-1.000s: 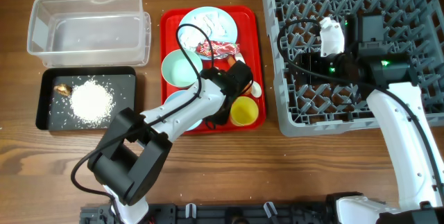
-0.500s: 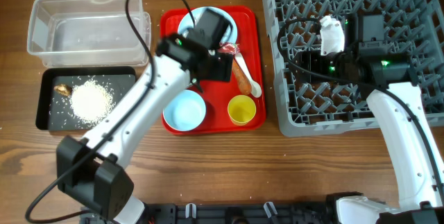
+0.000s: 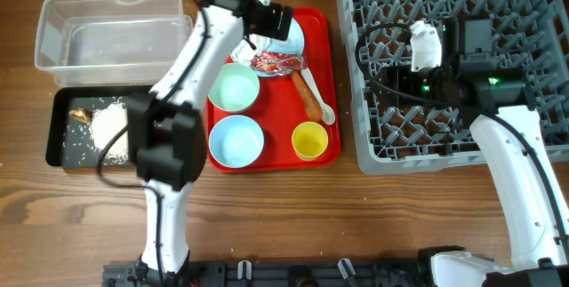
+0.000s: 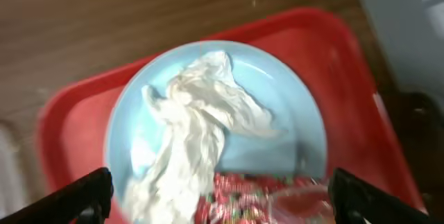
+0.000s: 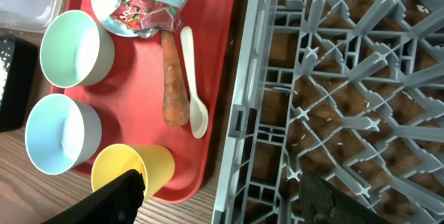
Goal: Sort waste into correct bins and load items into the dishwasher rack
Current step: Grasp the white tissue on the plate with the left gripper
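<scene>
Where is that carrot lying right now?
In the overhead view, the orange carrot lies on the red tray, just left of the white spoon. It sits below the red-and-white wrapper and right of the pale green bowl.

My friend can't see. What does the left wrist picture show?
White crumpled tissue lies on a pale blue plate on a red tray, with a red-and-white wrapper at its lower edge. The left gripper hovers above, open.
</scene>
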`<state>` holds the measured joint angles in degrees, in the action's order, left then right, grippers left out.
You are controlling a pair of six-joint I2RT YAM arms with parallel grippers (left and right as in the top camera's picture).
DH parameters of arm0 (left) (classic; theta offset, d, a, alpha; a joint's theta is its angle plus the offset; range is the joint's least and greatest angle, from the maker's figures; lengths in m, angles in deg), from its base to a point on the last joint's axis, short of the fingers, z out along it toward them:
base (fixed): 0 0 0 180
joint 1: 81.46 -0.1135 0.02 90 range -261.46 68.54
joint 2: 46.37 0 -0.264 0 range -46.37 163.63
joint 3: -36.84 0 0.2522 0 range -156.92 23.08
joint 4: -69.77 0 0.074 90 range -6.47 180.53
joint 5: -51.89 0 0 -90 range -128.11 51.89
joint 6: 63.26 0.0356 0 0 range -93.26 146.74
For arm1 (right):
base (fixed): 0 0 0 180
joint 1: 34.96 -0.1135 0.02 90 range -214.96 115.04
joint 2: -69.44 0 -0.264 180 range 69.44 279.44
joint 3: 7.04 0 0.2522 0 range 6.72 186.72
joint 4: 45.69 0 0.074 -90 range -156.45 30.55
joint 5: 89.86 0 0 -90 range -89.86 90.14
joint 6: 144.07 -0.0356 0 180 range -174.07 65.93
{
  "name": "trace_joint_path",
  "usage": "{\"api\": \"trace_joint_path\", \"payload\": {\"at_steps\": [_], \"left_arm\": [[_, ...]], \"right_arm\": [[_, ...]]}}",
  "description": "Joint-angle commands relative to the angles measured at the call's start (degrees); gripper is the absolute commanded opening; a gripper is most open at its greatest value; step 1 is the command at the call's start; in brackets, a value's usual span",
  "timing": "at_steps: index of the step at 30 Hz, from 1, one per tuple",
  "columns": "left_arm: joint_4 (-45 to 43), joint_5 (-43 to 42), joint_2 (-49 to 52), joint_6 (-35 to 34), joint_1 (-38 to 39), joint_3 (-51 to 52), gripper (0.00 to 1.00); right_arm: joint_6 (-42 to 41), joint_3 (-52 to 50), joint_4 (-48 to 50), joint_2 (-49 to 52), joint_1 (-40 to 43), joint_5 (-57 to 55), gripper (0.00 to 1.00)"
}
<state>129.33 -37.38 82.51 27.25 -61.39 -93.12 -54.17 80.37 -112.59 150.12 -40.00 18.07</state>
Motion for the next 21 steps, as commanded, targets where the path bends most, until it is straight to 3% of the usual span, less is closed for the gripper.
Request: {"api": "trace_joint_path", "payload": {"at_steps": [1, 10, 11, 16, 17, 21], "left_arm": [[-2.84, 0.39, 4.76, -4.46, -0.33, -0.02, 0.96], [-4.26, 0.42, 12.9, -8.46, -0.33, 0.0, 0.83], [-4.28, 0.39, 13.46, -8.57, -0.33, 0.0, 0.78], [-3.65, 0.37, 14.05, -8.74, -0.33, 0.0, 0.11], [-3.74, 0.37, 14.05, -9.16, -0.33, 0.0, 0.04], [-4.68, 0.37, 12.94, -12.96, -0.33, -0.5, 0.04]], "right_arm": [[-0.02, 0.9, -0.31, 0.11, 0.09, -0.17, 0.75], [0.07, 0.9, -0.28, 0.11, 0.09, -0.61, 0.75], [0.11, 0.87, -0.26, 0.11, 0.09, -0.63, 0.75], [0.11, 0.87, -0.22, 0.11, 0.09, -0.66, 0.75], [0.04, 0.87, -0.26, 0.11, 0.09, -1.07, 0.75], [0.09, 0.87, -0.31, 0.11, 0.09, -1.27, 0.75]]}}
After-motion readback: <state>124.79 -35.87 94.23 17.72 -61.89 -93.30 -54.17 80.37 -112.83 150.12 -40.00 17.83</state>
